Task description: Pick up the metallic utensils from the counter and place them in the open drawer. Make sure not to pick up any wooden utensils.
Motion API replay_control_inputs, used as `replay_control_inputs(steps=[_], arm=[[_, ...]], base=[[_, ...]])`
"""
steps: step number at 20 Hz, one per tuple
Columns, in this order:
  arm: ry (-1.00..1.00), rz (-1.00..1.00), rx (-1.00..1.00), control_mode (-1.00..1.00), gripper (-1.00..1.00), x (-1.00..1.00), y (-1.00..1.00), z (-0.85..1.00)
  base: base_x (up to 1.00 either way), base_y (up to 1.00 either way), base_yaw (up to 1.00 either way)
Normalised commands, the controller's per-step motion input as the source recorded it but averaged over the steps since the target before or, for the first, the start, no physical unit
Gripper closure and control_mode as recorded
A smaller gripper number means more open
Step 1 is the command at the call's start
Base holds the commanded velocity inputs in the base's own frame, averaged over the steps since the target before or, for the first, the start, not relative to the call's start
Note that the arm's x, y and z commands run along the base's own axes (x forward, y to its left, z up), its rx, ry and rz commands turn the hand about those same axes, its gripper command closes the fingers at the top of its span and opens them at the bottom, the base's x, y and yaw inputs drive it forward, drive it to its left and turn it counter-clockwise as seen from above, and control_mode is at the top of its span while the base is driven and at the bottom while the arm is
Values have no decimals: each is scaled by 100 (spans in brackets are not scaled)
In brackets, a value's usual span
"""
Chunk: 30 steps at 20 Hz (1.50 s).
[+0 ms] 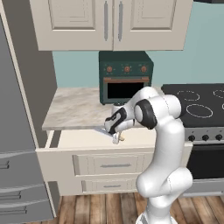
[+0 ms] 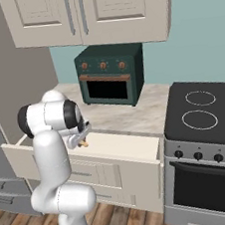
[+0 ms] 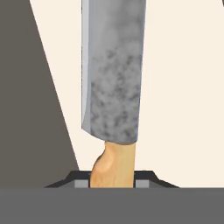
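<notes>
A: Where is the knife (image 3: 114, 78) at this moment?

B: It is in the gripper (image 1: 116, 139). In the hand view the orange-tan handle sits between the two dark finger tips (image 3: 143, 179), and the mottled steel blade goes straight away from the hand, over a cream-white surface. The fingers are closed only part of the way, one on each side of the handle, so they are shut on the knife and not fully together.

A: And where is the gripper itself?

B: It is over the open drawer (image 1: 87, 139). In the left base view a pale blade sticks out to the left of the hand and a small piece of tan handle shows under it. In the right base view I see the same tan end just beside the hand (image 2: 80, 137), above the drawer's inside.

A: Does the knife touch the drawer floor?

B: I cannot tell; the pictures do not show the gap clearly.

A: What is around the drawer?

B: The drawer is pulled out under the counter (image 1: 74, 109), which is a light beige slab. A dark green toaster oven (image 1: 125, 76) stands at the back of the counter. To the right is a black stove (image 1: 201, 105), and cream cabinets (image 1: 109, 22) hang above. A grey fridge (image 1: 15, 144) is on the left.
</notes>
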Motion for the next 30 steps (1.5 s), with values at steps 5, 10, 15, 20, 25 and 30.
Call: replay_control_inputs(steps=[5,10,15,20,25,30], arm=[[23,-13,-3,-100,100,-1,-10,-2],[20,-12,-3,-100,100,0,-11,0],[-7,-12,4,-100,100,-13,-34,-26],[-4,-10,1,-100,100,-38,-43,-28],[-7,-13,0,-100,100,-25,-36,-42],[-13,-24,5,-100,100,0,-11,-5]], base=[[0,0,0],[0,0,0],[0,0,0],[0,0,0],[0,0,0],[0,0,0]])
